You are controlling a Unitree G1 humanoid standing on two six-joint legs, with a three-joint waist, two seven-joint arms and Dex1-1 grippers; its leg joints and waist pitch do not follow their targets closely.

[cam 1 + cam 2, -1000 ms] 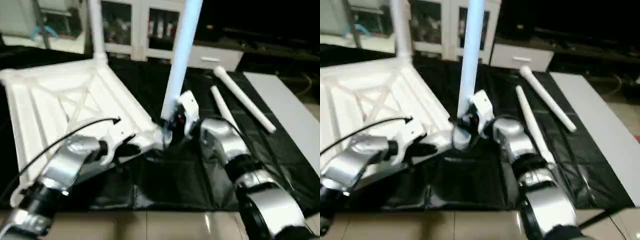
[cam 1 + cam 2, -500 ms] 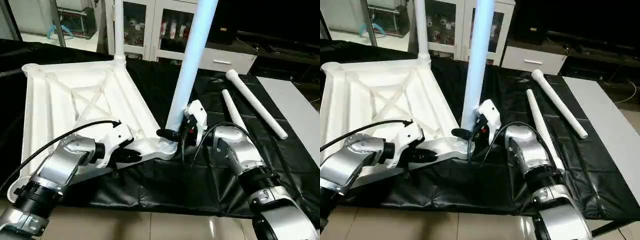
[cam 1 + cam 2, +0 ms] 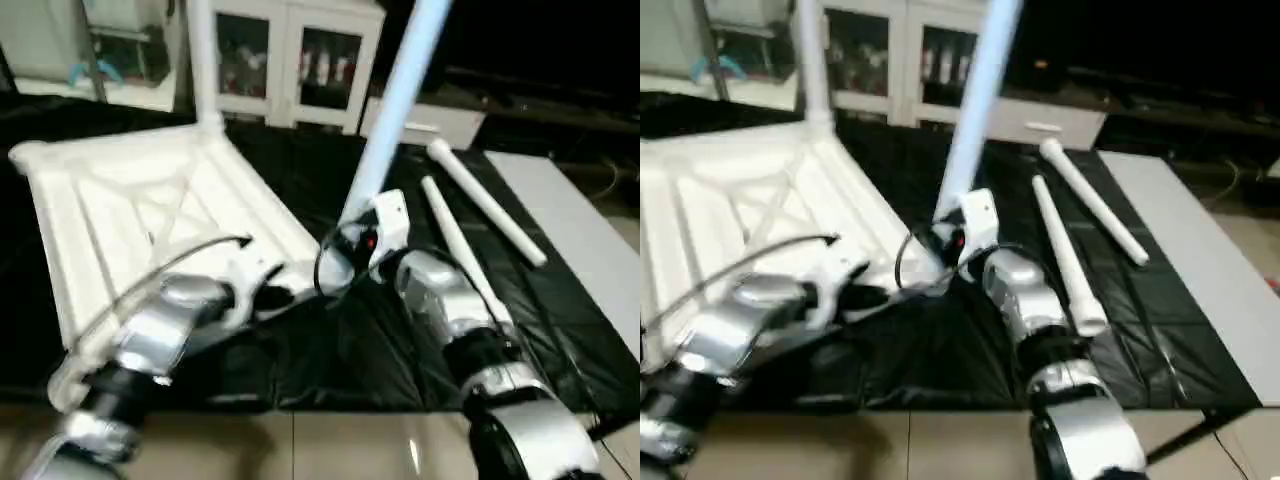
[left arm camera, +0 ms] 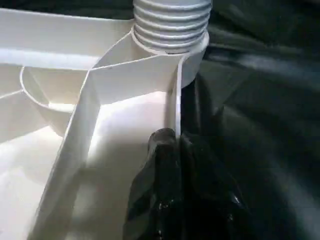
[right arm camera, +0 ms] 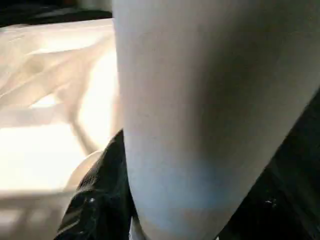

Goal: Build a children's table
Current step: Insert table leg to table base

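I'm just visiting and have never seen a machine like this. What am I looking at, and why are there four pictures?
It is a humanoid robot with two silver arms, putting together a white plastic children's table.

The two wide pictures come from a pair of cameras in its head, looking down over its forearms. The two close-up pictures come from cameras on its wrists.

The table top lies upside down on a black sheet, its ribbed underside facing up. One leg already stands in a far corner. Two spare legs lie on the sheet to the right.

The left gripper pinches the top's near rim between its black fingers, close to a corner socket. The right gripper grips the base of a second leg, which leans at that near corner.
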